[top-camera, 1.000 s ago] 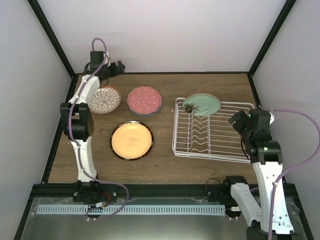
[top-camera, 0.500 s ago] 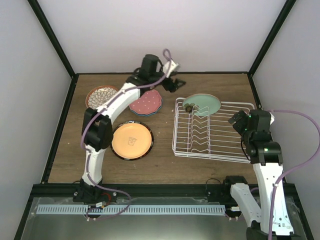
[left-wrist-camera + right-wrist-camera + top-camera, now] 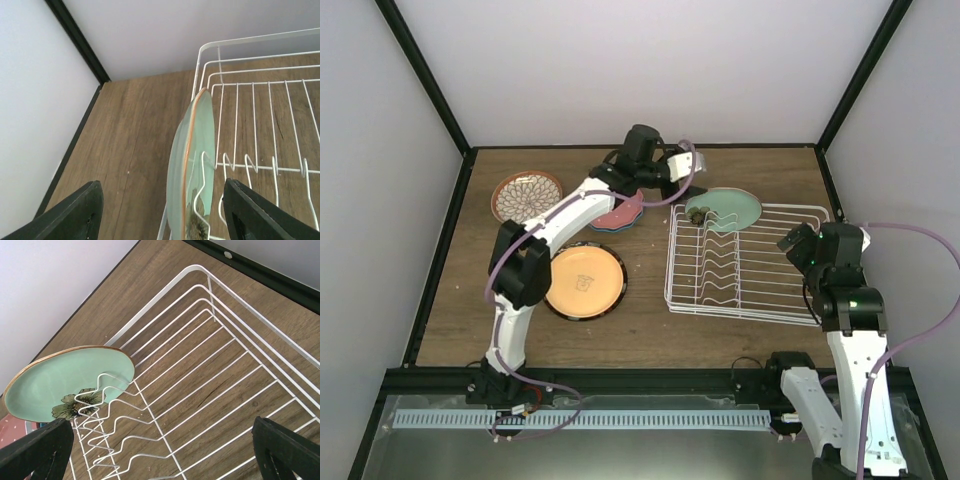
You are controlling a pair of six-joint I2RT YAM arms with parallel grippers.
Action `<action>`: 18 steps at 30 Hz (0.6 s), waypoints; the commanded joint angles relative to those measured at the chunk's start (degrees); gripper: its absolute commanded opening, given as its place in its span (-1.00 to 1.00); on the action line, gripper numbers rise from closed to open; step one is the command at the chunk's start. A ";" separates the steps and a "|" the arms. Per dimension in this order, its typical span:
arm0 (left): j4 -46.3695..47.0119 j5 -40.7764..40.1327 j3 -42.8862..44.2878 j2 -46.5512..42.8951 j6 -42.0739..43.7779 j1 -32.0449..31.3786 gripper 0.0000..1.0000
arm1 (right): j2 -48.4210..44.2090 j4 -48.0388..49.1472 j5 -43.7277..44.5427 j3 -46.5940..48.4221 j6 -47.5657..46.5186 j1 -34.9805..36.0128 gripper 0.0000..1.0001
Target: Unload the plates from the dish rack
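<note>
- The left tool (image 3: 161, 186) has swung over to the far-left end of the dish rack (image 3: 745, 275).
- Partly open and empty, it now faces the last plate (image 3: 182, 170), the pale green one.

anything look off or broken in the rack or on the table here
Nothing stands out. The pale green plate stands on edge at the far end of the dish rack, intact; the tan plate and petal-patterned plate lie flat on the table. No spills visible.
</note>
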 commanded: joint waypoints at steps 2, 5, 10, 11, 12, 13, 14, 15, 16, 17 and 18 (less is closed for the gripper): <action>3.56 0.50 2.40 3.30 5.30 -2.21 0.35 | 0.50 0.97 0.16 0.39 -0.85 -0.28 1.00; 3.65 0.37 2.97 4.72 6.21 -3.44 0.35 | 0.56 0.94 0.53 0.58 -1.36 -0.28 1.00; 4.19 -1.77 4.08 7.86 7.71 -5.13 0.35 | 0.78 0.85 0.94 0.84 -2.11 -0.28 1.00; 4.30 -2.35 4.65 8.75 7.72 -5.37 0.34 | 0.79 0.84 0.93 0.83 -2.32 -0.28 1.00; 4.45 -2.95 5.20 9.62 7.62 -5.54 0.33 | 0.78 0.85 0.91 0.76 -2.48 -0.28 1.00; 4.85 -3.33 5.72 10.47 7.31 -5.54 0.29 | 0.77 0.79 0.90 0.68 -2.55 -0.28 1.00; 5.31 -3.77 6.19 11.23 6.78 -5.61 0.23 | 0.66 0.72 0.89 0.60 -2.65 -0.28 1.00; 5.92 -4.12 6.52 11.85 6.06 -5.73 0.11 | 0.62 0.61 0.90 0.65 -2.66 -0.28 1.00; 6.50 -4.40 6.75 12.25 5.36 -5.74 -0.11 | 0.49 0.52 0.90 0.66 -2.78 -0.28 1.00; 7.05 -4.66 6.78 12.42 4.97 -5.92 -0.28 | 0.30 0.33 1.02 0.66 -2.90 -0.28 1.00; 7.68 -5.06 6.60 12.44 4.69 -6.07 -0.45 | 0.07 0.06 1.28 0.72 -2.92 -0.28 1.00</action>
